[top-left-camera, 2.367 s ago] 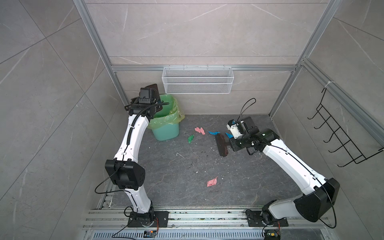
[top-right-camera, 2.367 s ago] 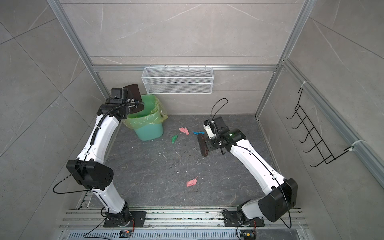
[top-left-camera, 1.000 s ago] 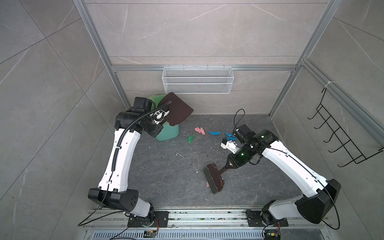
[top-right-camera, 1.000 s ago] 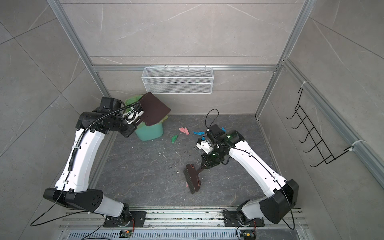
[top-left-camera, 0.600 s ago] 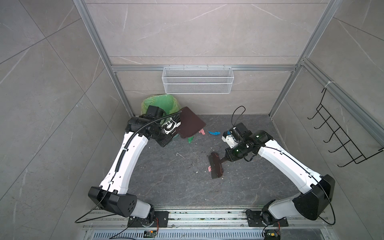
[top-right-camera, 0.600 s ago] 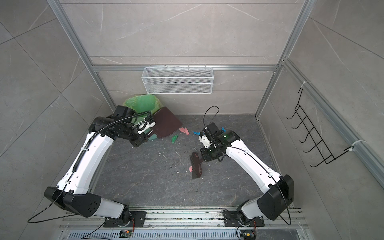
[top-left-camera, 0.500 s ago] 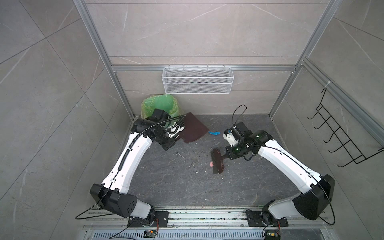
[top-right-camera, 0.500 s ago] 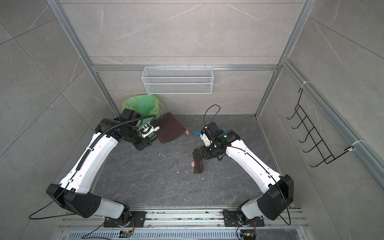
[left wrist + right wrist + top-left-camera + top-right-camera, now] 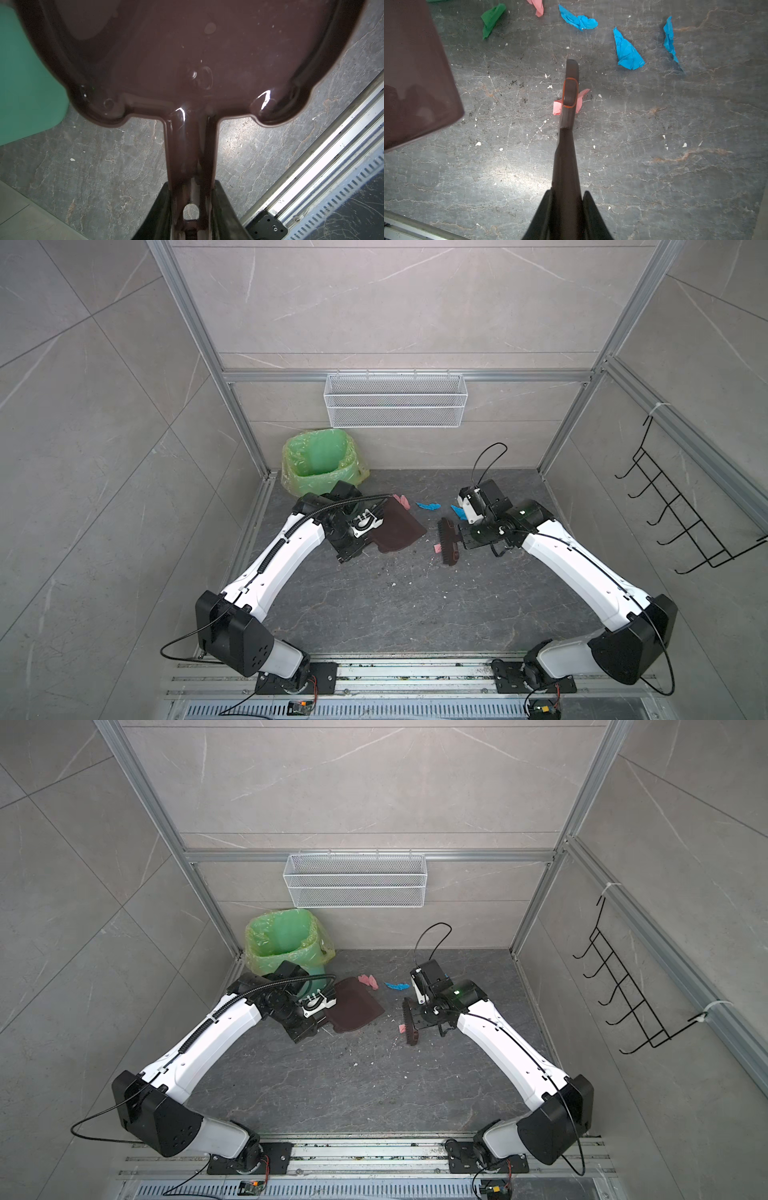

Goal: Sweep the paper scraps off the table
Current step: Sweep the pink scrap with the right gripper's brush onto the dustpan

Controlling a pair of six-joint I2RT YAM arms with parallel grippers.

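Observation:
My left gripper [image 9: 191, 207] is shut on the handle of a brown dustpan [image 9: 399, 529], which is held low over the dark table [image 9: 395, 614] in front of the bin. My right gripper [image 9: 566, 207] is shut on the handle of a brown brush [image 9: 569, 108], whose head [image 9: 449, 541] stands to the right of the pan. A pink paper scrap [image 9: 557, 108] sits against the bristles, on the pan side. Blue scraps [image 9: 627, 54] [image 9: 579, 20] [image 9: 669, 39], a green one [image 9: 492, 18] and another pink one [image 9: 402, 500] lie farther back.
A green-lined bin [image 9: 320, 460] stands at the back left, just behind the left wrist. A white wire basket [image 9: 395, 406] hangs on the back wall and a black hook rack [image 9: 685, 522] on the right wall. Tiny white crumbs dot the table.
The left arm swung the dustpan down from beside the bin to over the table. The right arm drew the brush, and the pink scrap with it, from the front middle back toward the pan.

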